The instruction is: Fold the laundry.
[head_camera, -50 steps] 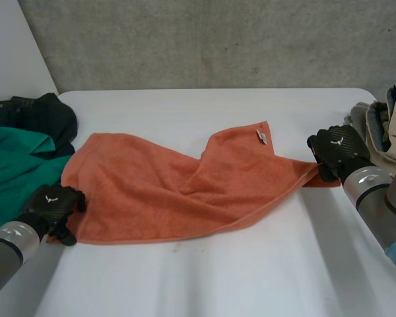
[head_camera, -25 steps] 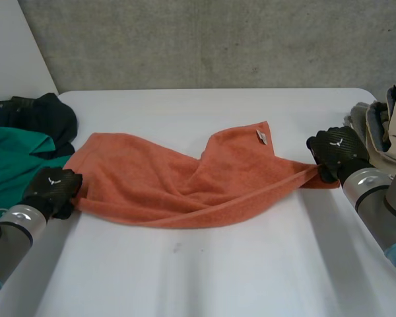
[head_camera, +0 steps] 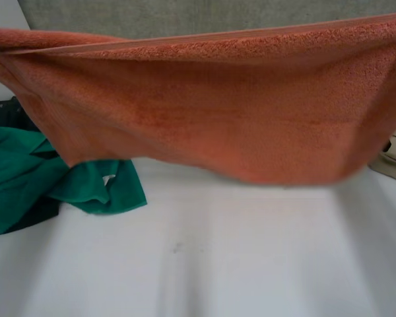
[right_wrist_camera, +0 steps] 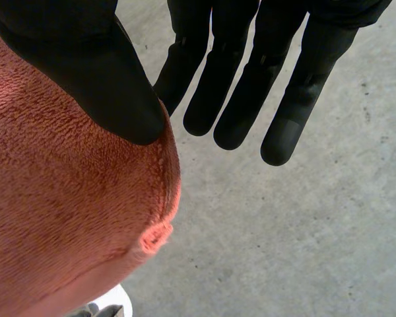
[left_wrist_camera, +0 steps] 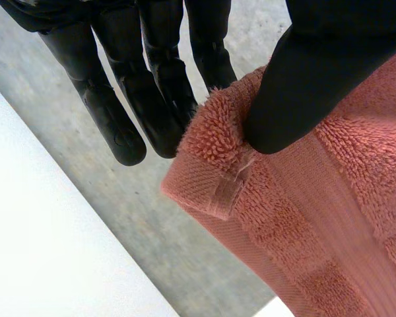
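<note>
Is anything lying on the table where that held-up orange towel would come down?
Mostly not: the table is bare in the middle. A green cloth lies at its left, below the left end of the towel, and might get caught under it.

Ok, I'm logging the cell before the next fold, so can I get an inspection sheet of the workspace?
Surface: white table, towel lifted off it.
Job's things: orange towel, held up and stretched between both hands.
Clutter: green garment over a dark garment at the robot's left; beige clothes at its right.
Hands: left hand pinches a towel corner between thumb and fingers; right hand pinches the opposite corner.
Cables: nothing seen.
Surroundings: grey concrete wall behind.
</note>
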